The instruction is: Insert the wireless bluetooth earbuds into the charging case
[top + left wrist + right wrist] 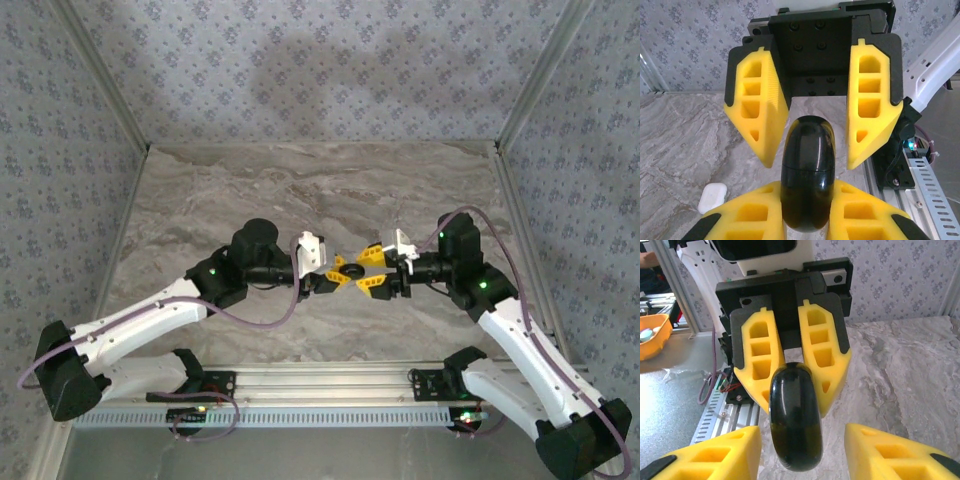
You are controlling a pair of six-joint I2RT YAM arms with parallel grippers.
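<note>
At frame centre, the left gripper (340, 277) is clenched on the glossy black charging case (807, 170) above the table (300, 190), so the released right gripper (373, 271) flanking its free end should probably close squarely and centred there, without twisting the case.

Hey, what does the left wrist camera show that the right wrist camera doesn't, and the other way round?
Left wrist, not right wrist: a small white rounded object lying on the marble table.
Right wrist, not left wrist: an orange bin off to the side, beyond the table.
Both: the glossy black charging case, clamped in the left pincer, with the right pincer open, one finger on either side of the case and not touching it.
</note>
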